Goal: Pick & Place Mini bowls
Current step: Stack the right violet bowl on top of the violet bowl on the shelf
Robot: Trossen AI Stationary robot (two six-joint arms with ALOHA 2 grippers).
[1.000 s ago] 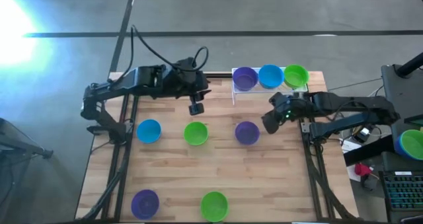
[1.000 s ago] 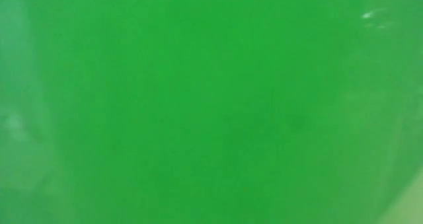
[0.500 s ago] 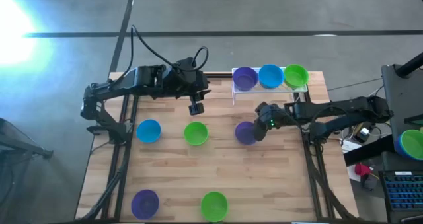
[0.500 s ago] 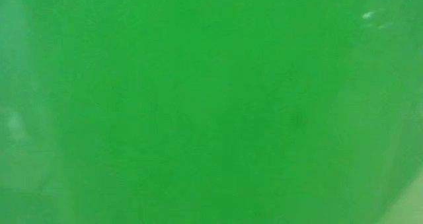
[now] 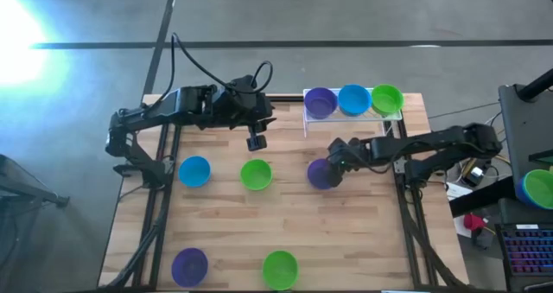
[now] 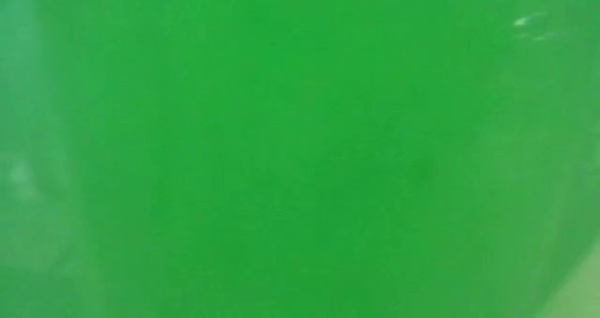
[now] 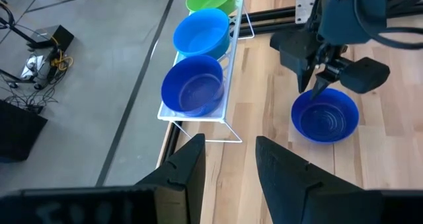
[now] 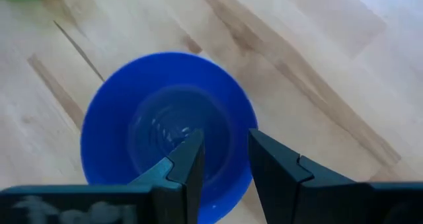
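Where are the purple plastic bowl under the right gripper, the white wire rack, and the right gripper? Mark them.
purple plastic bowl (image 5: 320,175), high view, inside.
white wire rack (image 7: 218,120), left wrist view, front wire.
right gripper (image 8: 223,159), right wrist view, between fingertips.

wooden table (image 5: 363,241), five mini bowls (image 5: 256,175), wire rack (image 5: 308,124)

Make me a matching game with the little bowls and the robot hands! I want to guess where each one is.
Things:
1. right gripper
2. left gripper
3. sky blue bowl in the rack
4. green bowl near the front edge

Places:
A. between a purple bowl and a green bowl in the white rack
B. over the rim of the purple bowl on the table, fingers open
C. alone on the wood, beside a purple bowl at the front
D. at the back of the table, above the wood, over no bowl

Pairs: 1-B, 2-D, 3-A, 4-C
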